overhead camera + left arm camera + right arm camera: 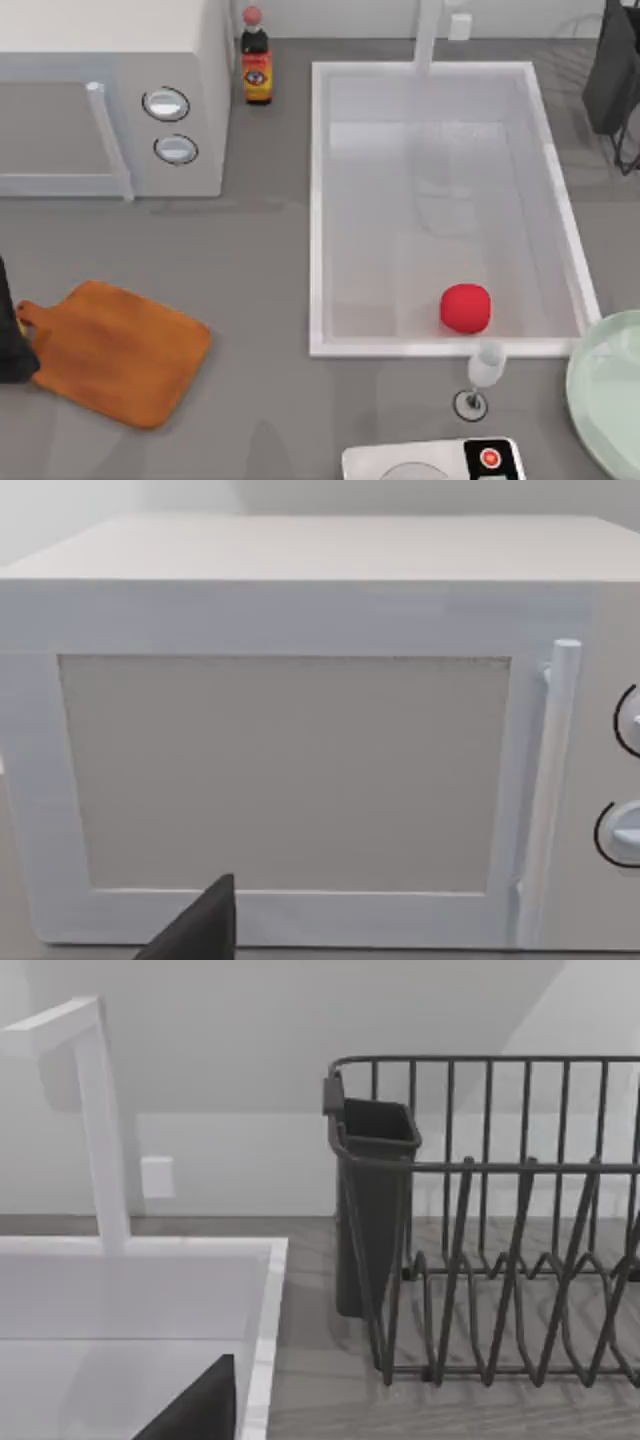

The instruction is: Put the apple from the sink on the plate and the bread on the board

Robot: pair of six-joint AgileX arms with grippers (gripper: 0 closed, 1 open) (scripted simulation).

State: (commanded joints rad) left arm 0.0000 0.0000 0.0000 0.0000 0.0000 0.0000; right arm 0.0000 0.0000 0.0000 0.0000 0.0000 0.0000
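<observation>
The red apple [465,307] lies in the white sink [318,200], near its front right corner. The pale green plate [603,395] sits at the table's right front edge. The orange-brown board [115,350] lies at the front left. My left arm [10,345] is a dark shape at the left edge, beside the board's handle. A small yellow sliver [20,327] peeks out next to it; I cannot tell whether it is the bread. One dark finger [200,925] shows before the microwave in the left wrist view. Another dark finger [200,1405] shows over the sink's back corner in the right wrist view.
A white microwave [110,110] fills the back left, with a dark sauce bottle [256,62] beside it. A clear wine glass [485,375] stands just in front of the sink, near the plate. A white device [430,462] with a red button sits at the front. A dark dish rack [500,1220] stands back right.
</observation>
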